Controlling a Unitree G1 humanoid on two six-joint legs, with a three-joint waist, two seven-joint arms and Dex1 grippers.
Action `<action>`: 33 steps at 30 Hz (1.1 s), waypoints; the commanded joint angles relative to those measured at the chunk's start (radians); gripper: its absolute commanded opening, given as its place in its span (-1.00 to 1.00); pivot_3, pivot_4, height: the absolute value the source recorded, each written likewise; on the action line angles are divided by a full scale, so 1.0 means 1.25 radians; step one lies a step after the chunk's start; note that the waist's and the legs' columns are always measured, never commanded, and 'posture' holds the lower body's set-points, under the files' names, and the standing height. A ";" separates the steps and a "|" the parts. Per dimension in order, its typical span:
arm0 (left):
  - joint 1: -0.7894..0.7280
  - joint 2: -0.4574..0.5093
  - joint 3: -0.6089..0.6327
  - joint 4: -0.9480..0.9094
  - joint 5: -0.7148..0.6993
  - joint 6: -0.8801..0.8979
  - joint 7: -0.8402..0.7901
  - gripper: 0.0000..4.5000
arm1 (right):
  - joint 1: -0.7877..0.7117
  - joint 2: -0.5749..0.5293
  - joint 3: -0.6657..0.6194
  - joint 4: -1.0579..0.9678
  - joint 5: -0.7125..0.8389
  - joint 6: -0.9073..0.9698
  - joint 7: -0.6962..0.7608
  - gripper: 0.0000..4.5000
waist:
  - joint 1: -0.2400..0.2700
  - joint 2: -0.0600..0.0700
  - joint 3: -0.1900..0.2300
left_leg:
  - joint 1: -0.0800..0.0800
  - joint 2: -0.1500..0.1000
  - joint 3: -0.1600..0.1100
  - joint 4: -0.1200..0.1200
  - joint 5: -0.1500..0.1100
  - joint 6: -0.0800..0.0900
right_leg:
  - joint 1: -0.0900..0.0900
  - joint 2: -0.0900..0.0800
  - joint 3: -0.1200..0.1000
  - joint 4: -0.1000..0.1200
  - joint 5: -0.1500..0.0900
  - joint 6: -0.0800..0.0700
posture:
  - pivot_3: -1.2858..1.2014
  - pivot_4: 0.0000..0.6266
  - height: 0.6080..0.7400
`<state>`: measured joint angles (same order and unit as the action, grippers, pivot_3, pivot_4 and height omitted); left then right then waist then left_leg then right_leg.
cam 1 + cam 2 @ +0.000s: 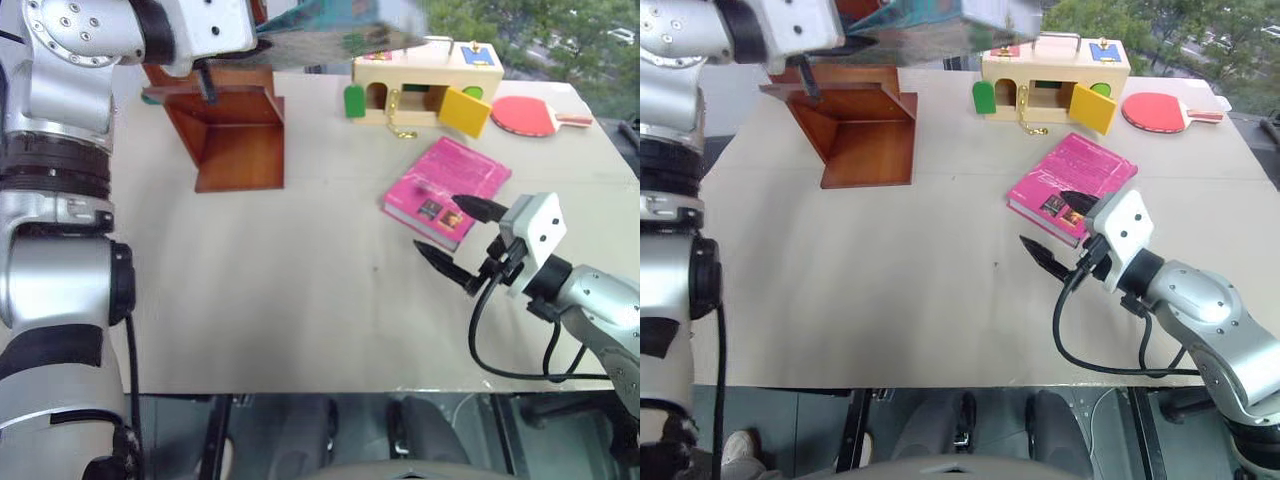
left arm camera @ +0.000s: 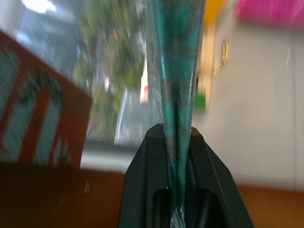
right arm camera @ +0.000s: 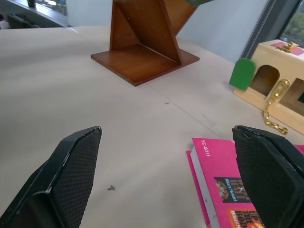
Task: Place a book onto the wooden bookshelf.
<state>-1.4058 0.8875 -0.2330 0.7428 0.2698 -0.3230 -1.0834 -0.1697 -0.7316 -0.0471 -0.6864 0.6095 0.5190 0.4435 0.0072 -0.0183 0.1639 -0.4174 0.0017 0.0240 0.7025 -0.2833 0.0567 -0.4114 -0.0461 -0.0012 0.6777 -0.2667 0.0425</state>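
Note:
The teal-green book (image 1: 340,25) hangs in the air at the back of the table, above and just right of the wooden bookshelf (image 1: 238,140). My left gripper (image 2: 178,135) is shut on the book's near end, and the cover runs away between the two fingers. The reddish-brown bookshelf stands at the back left of the table with its open side facing me. My right gripper (image 1: 437,224) stands open low over the table at the right, beside the near corner of a pink book (image 1: 448,190), with nothing between its fingers.
A pale wooden box (image 1: 425,85) with coloured doors and a brass chain stands at the back, right of the shelf. A red paddle (image 1: 525,115) lies at the back right. The table's (image 1: 300,300) front edge runs just below my right arm.

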 commanded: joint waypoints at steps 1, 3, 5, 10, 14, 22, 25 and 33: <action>-0.050 0.034 -0.023 0.059 0.066 -0.028 0.016 -0.99 | -0.024 0.006 -0.027 0.006 -0.011 -0.023 0.023 1.00 | -0.004 0.000 0.000 | 0.000 0.000 0.000 0.000 -0.001 0.002 | 0.000 0.000 0.000 0.000 0.000 0.000 | 0.03 -0.52 1.00; -0.071 0.035 -0.039 0.096 0.096 -0.035 0.020 -0.99 | -0.033 0.009 -0.032 0.012 -0.017 -0.023 0.031 1.00 | -0.003 0.000 0.001 | 0.000 0.001 -0.001 0.000 -0.001 0.002 | 0.000 0.000 -0.001 0.001 0.000 0.000 | 0.03 -0.52 1.00; -0.097 0.033 -0.056 0.137 0.123 -0.037 0.019 -0.99 | -0.045 0.008 -0.043 0.016 -0.019 -0.022 0.038 1.00 | 0.000 -0.002 0.002 | 0.000 0.001 -0.001 0.000 -0.001 0.002 | 0.000 0.001 -0.001 0.001 0.000 0.000 | 0.03 -0.52 1.00; -0.135 0.039 -0.099 0.248 0.193 -0.063 0.058 -0.99 | -0.093 -0.007 -0.085 0.022 -0.008 -0.011 0.054 1.00 | 0.002 -0.003 0.003 | -0.001 0.001 0.000 0.000 -0.001 0.002 | 0.000 -0.001 -0.001 0.000 0.000 0.000 | 0.03 -0.52 1.00; -0.146 0.043 -0.127 0.329 0.240 -0.081 0.118 -0.99 | -0.157 -0.003 -0.118 0.016 0.038 0.016 0.047 1.00 | 0.003 -0.003 0.003 | -0.001 0.001 0.000 0.000 -0.001 0.002 | -0.001 -0.001 -0.001 0.000 0.000 0.001 | 0.03 -0.52 1.00; -0.140 0.032 -0.140 0.404 0.256 -0.096 0.191 -0.99 | -0.235 0.013 -0.119 0.007 0.079 0.052 0.023 1.00 | -0.012 -0.003 0.003 | 0.003 0.001 -0.001 0.001 -0.002 0.003 | -0.001 0.000 -0.001 0.010 0.000 0.001 | 0.03 -0.52 1.00; -0.138 0.035 -0.121 0.415 0.235 -0.090 0.178 -0.47 | -0.251 0.024 -0.121 0.009 0.091 0.053 0.018 1.00 | -0.019 -0.003 0.003 | 0.004 0.001 -0.001 0.002 -0.001 0.003 | -0.001 0.000 -0.001 0.013 0.000 0.000 | 0.03 -0.52 1.00; -0.124 0.069 -0.081 0.395 0.192 -0.140 0.182 0.97 | -0.289 0.048 -0.118 0.035 0.102 0.045 0.023 1.00 | -0.016 -0.003 0.003 | -0.001 0.001 0.000 0.002 0.000 0.002 | -0.004 -0.001 -0.001 0.008 0.000 0.000 | 0.03 -0.52 1.00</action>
<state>-1.5572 0.9458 -0.3697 1.2673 0.5443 -0.4648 -0.8598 -0.5096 -0.6716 -0.1719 -0.6325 0.7257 0.5873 0.4699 -0.0129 -0.0226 0.1675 -0.4191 0.0029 0.0243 0.7047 -0.2822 0.0569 -0.4162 -0.0477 -0.0020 0.6859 -0.2673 0.0430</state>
